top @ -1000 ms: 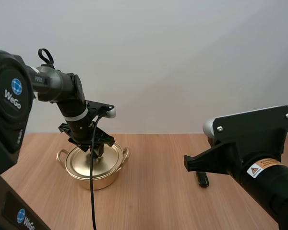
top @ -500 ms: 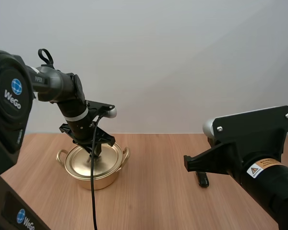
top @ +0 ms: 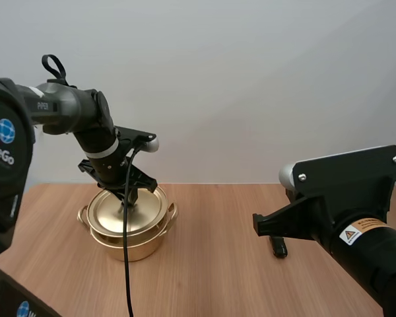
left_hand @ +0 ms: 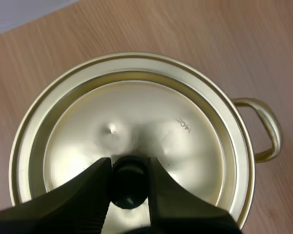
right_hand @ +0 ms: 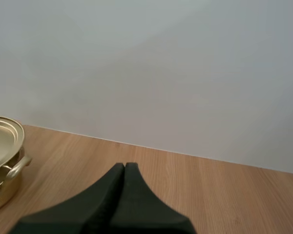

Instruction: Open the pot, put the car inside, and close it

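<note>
Now, left of centre in high frame: left gripper (top: 129, 200) pinching knob (left_hand: 129, 183), lid (top: 127, 210) tilted, barely above pot (top: 129, 243). I'd lift straight up, firm pinch, clear rim before swinging aside. Right gripper (right_hand: 124, 168): fingers pressed together, holding nothing, well apart from pot.

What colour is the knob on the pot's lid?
The knob is black, on a gold lid; clearest in the left wrist view.

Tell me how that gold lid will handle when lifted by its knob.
The lid looks like thin stamped metal, so probably stiff and light. Pinched only at its small round knob by the left hand, it may swing or tilt.
</note>
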Action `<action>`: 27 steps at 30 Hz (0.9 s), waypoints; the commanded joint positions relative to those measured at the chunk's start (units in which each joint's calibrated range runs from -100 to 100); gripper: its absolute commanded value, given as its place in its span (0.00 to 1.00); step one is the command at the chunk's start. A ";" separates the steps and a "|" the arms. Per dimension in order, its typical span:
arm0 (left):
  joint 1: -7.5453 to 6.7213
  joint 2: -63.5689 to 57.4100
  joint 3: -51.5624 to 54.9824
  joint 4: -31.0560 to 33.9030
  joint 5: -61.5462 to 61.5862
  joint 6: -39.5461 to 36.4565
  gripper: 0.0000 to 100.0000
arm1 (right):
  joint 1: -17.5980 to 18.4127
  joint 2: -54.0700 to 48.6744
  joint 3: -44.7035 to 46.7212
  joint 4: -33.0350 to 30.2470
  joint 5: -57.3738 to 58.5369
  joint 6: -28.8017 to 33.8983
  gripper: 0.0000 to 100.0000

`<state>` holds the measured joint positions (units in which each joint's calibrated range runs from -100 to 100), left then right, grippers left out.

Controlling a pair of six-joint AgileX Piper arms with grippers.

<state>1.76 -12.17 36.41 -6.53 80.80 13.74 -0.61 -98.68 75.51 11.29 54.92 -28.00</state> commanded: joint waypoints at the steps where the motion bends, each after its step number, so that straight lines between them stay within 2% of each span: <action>1: 0.00 -1.98 -1.00 0.00 0.01 -0.02 0.00 | -0.06 -0.04 -0.11 0.04 0.00 0.02 0.00; 8: 0.00 -9.21 -9.09 0.00 2.47 -0.02 0.00 | -0.06 -0.04 -0.11 0.04 0.00 0.02 0.00; 14: 0.00 -15.04 -21.24 0.00 -1.60 -1.52 0.00 | -0.06 -0.04 -0.11 0.04 0.00 0.02 0.00; 20: 0.00 -20.22 -29.67 -0.49 -13.59 -5.53 0.00 | -0.06 -0.04 -0.11 0.04 0.00 0.02 0.00; 27: 0.07 -28.46 -30.89 -1.35 -30.79 -5.10 0.00 | -0.06 -0.04 -0.11 0.04 0.00 0.02 0.00</action>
<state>1.83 -38.97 5.49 -7.69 55.46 8.59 -0.61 -98.68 75.51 11.29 54.92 -28.00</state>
